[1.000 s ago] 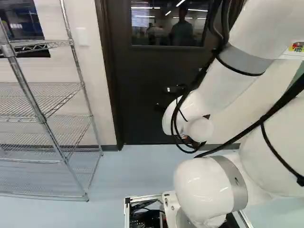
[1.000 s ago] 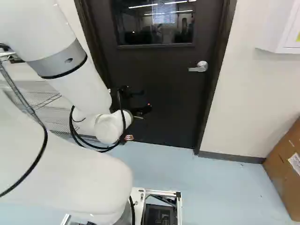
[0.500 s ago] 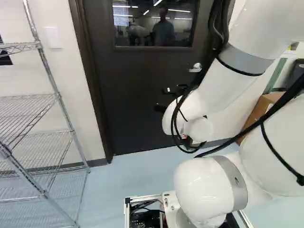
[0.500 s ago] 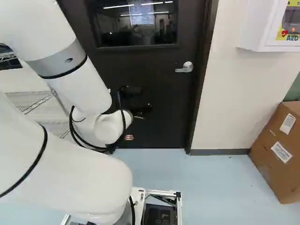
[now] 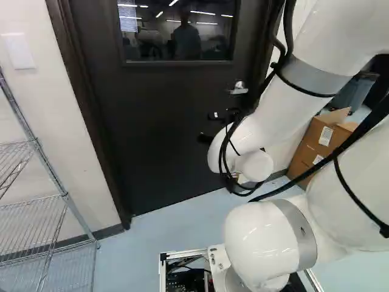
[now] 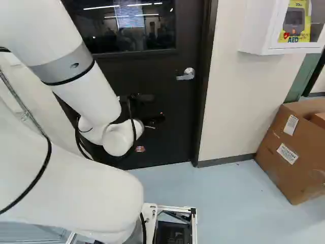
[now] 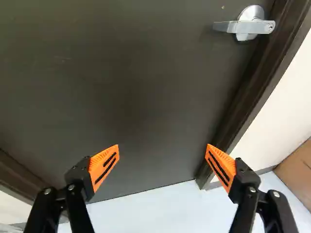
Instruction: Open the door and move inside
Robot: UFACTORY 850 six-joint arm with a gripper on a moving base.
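As a white robot arm [image 6: 84, 94] reaches toward a closed dark door [image 6: 175, 107] in the right base view, its black gripper [image 6: 156, 109] hangs before the panel, lower than the silver lever handle [image 6: 186, 74] and to its left. A white cabinet [image 6: 254, 30] is mounted on the pale wall [image 6: 231, 96] past the door frame [image 6: 203, 101], and a cardboard box [image 6: 274, 165] stands on the light blue floor [image 6: 213, 193] near that wall.

The left base view shows the handle just beside the arm, below the level of the door's window [image 5: 176, 36]. Wire shelving [image 5: 36, 219] stands at the left, beneath a white wall plate [image 5: 19, 50], while the cardboard box sits partly behind the arm at the right.

In the wrist view, the gripper's two orange-padded fingers [image 7: 104, 167] are spread wide, the door ahead of them. The handle lies ahead, well apart from both, beyond the finger nearer the frame.
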